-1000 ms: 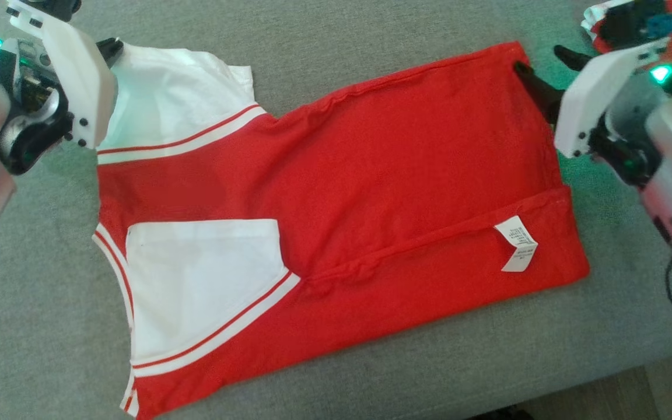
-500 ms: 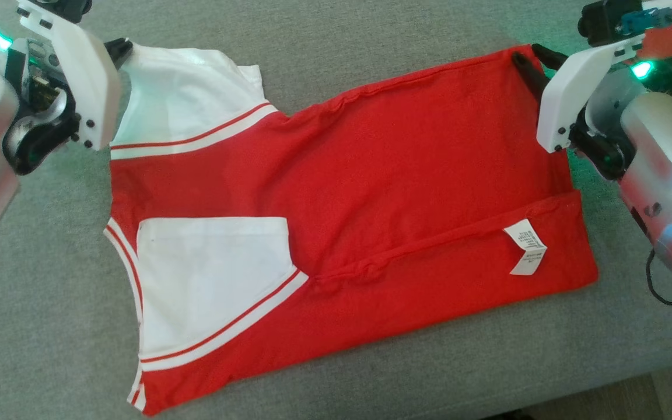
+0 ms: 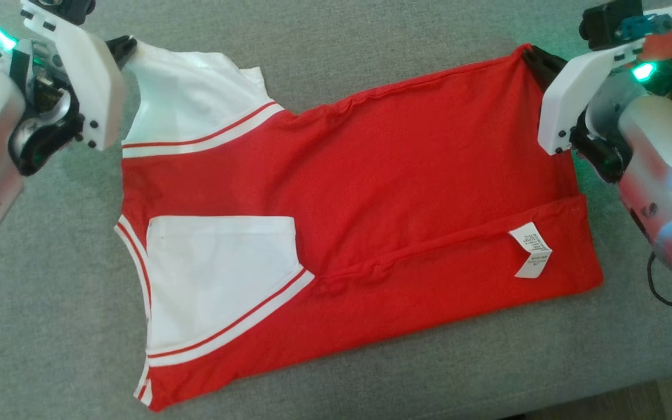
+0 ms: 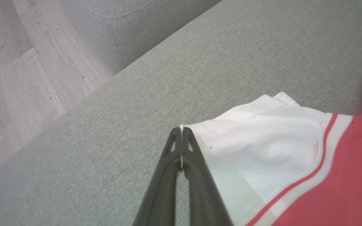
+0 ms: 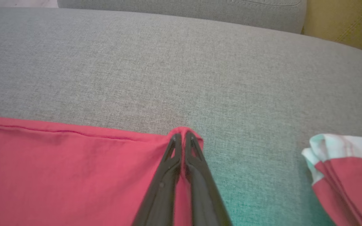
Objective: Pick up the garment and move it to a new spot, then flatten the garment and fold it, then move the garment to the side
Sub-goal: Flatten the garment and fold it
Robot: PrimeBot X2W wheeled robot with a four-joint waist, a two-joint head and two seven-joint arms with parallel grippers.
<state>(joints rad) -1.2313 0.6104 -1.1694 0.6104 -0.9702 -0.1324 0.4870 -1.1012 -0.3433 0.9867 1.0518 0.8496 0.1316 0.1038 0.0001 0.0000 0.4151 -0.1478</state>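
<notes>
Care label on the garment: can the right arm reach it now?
Probably yes: the label lies uncovered on the garment near that arm, but the right gripper is shut on the garment's corner and must release first.

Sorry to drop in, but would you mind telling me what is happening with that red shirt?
The robot is folding a red and white garment spread on a grey cushion. Its left gripper is shut on the far corner of the white sleeve, and its right gripper is shut on the far red hem corner. The near side looks already folded over, with the label showing.
</notes>
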